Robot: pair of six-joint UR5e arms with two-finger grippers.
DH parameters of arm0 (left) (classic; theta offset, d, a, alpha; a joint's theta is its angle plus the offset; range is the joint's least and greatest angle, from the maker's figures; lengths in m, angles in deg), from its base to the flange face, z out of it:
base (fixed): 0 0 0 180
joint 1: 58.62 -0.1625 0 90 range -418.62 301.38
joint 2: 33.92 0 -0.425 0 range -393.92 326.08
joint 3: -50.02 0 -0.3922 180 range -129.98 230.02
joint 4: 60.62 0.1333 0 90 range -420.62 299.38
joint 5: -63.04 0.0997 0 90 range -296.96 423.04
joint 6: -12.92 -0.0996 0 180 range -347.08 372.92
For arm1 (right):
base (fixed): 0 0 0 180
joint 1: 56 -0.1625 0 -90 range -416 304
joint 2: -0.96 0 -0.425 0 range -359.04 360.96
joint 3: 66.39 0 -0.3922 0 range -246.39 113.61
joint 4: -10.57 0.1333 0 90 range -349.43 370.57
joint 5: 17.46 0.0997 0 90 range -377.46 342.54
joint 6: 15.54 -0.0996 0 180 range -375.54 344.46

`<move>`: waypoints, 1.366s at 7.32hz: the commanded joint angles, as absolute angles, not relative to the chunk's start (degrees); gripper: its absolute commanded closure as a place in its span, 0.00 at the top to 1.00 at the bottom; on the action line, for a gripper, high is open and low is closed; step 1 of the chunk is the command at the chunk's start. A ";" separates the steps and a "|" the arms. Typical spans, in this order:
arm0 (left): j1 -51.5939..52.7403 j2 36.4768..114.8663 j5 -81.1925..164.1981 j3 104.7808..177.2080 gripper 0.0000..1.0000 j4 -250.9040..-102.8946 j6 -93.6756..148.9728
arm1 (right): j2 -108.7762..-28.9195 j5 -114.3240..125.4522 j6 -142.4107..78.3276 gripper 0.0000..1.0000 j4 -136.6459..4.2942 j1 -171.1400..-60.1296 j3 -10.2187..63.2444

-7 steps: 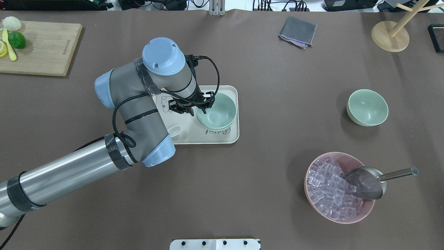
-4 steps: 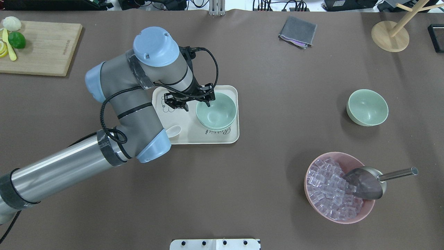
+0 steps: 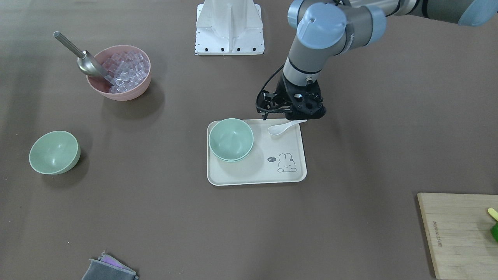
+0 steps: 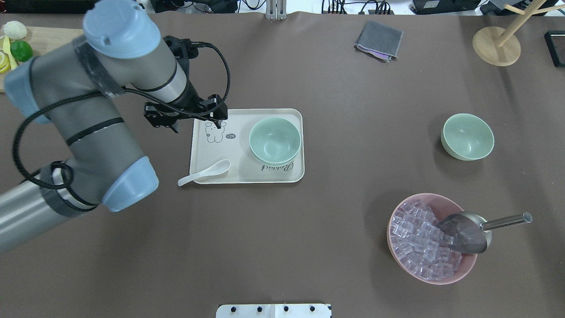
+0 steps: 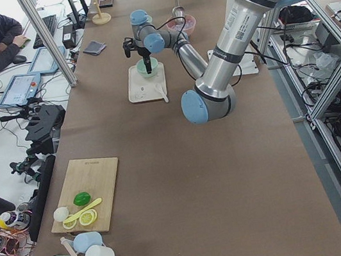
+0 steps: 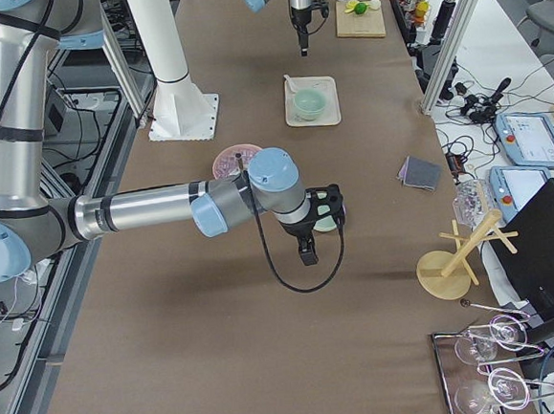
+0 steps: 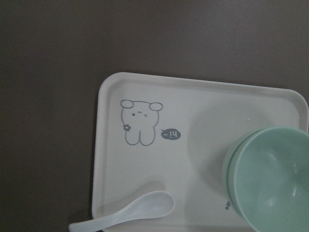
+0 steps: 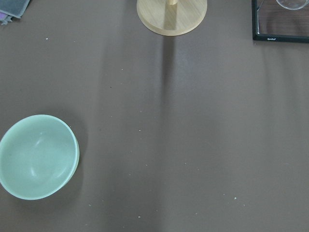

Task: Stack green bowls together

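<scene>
Two pale green bowls [image 4: 275, 140] sit nested one inside the other on the right half of a cream tray [image 4: 207, 148]; the left wrist view shows them [image 7: 270, 179] at its lower right. A third green bowl [image 4: 468, 136] stands alone on the table far to the right and shows in the right wrist view [image 8: 38, 155]. My left gripper [image 4: 185, 117] hangs open and empty above the tray's left edge, well clear of the stack. The right gripper [image 6: 307, 254] shows only in the exterior right view, raised near the lone bowl; I cannot tell its state.
A white spoon [image 4: 205, 172] lies across the tray's front left corner. A pink bowl [image 4: 408, 265] of clear cubes with a metal scoop [image 4: 481, 227] stands front right. A grey cloth [image 4: 378, 39] and wooden stand [image 4: 496, 46] are at the back. A cutting board [image 3: 459, 233] lies far left.
My left gripper has lifted away from the bowls on the tray and moved to the left, above the tray's left edge. The bowls have stayed in place.
</scene>
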State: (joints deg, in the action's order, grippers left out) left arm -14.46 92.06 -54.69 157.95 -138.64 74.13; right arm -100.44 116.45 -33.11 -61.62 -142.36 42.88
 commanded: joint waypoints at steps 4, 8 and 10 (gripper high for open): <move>19.97 69.39 -66.94 159.30 0.98 -133.30 15.35 | -93.27 106.58 -54.61 0.98 -62.38 -126.35 42.94; 29.27 63.81 -66.87 152.25 0.98 -133.13 0.35 | -84.66 103.48 -62.37 0.94 -61.76 -120.44 33.65; 29.27 60.57 -67.04 152.33 0.98 -133.92 0.26 | -83.24 99.19 -65.89 0.92 -61.68 -116.32 32.75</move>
